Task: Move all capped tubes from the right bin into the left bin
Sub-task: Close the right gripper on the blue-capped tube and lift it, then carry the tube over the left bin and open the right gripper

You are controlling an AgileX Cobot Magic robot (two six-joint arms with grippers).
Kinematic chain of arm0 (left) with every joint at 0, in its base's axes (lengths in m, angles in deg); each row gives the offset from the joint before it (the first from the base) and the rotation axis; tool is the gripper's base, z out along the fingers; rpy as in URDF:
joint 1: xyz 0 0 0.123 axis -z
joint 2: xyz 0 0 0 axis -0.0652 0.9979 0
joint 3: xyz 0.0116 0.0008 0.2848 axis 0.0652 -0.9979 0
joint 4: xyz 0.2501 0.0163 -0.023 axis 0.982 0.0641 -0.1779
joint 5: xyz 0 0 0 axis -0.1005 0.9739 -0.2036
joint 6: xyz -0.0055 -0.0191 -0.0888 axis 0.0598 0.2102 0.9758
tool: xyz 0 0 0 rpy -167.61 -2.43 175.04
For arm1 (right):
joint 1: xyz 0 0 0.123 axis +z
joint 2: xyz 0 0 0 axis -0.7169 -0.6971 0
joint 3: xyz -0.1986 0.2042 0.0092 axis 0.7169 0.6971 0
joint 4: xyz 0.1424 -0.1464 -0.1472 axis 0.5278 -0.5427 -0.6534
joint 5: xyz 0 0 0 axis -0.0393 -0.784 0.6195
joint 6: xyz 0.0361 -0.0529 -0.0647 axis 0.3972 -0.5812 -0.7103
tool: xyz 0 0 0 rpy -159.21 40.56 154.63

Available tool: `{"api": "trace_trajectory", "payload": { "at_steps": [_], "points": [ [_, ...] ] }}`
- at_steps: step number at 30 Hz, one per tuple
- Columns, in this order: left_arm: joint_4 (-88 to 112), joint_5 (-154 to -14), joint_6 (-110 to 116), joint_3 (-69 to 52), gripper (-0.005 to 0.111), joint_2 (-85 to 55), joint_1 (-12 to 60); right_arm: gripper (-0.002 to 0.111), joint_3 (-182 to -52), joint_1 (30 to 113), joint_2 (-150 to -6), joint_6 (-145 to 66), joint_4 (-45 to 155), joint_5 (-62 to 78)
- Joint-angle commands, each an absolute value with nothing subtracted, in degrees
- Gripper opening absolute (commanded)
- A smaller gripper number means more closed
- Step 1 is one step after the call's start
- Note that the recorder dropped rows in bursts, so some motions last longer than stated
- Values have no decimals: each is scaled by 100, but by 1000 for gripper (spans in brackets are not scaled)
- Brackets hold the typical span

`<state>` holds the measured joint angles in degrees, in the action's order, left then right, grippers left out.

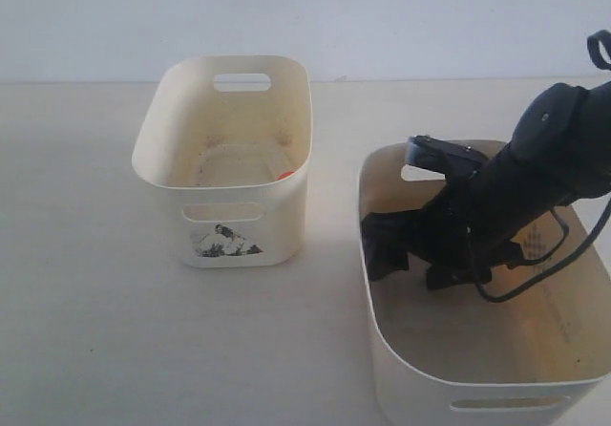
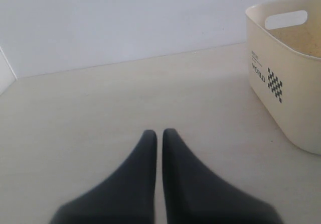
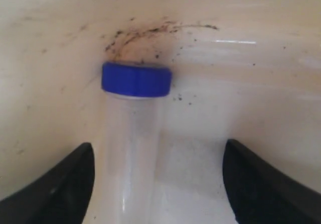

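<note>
The larger right bin [image 1: 382, 350] stands at the front right, and my right arm reaches down into it. My right gripper [image 1: 380, 249] is low inside, near the bin's left wall. In the right wrist view the right gripper [image 3: 158, 148] is open around a clear tube with a blue cap [image 3: 136, 80], which lies on the bin floor closer to one finger. The smaller left bin [image 1: 162, 173] with sticker remains stands at the back left. Another clear tube, with an orange cap [image 1: 284, 173], lies on its floor. My left gripper [image 2: 159, 133] is shut and empty above the bare table. No other tubes are visible.
A cream bin wall [image 2: 286, 88] with a "WORLD" print and a checker mark stands to one side in the left wrist view. Dark specks [image 3: 145, 33] mark the right bin's inner wall beyond the cap. Pale tabletop [image 1: 95, 330] surrounds both bins.
</note>
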<state>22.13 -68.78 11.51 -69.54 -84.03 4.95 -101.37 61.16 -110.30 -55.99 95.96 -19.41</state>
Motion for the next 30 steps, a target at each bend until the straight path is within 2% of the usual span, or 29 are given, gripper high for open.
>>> {"api": "trace_trajectory", "payload": {
  "at_steps": [1,7,11,17,25,30],
  "points": [
    [2207,-6923,1218,-6931,4,-8410,488,65,-10107,6460,-11333,-5514,9500,-1643],
    [2207,-6923,1218,-6931,4,-8410,488,29,-10107,6497,-11490,-5156,9478,-1514],
    [2207,-6923,1218,-6931,4,-8410,488,-1,-10107,6497,-11508,-5156,9478,-1423],
    [2207,-6923,1218,-6931,4,-8410,488,0,-10161,6363,-11085,-5156,9412,-1767],
    [2207,-6923,1218,-6931,4,-8410,488,0,-10990,6348,-8797,-5145,8745,-2690],
    [2207,-6923,1218,-6931,4,-8410,488,0,-11350,6360,-7839,-5282,8849,-1948]
  ]
}}
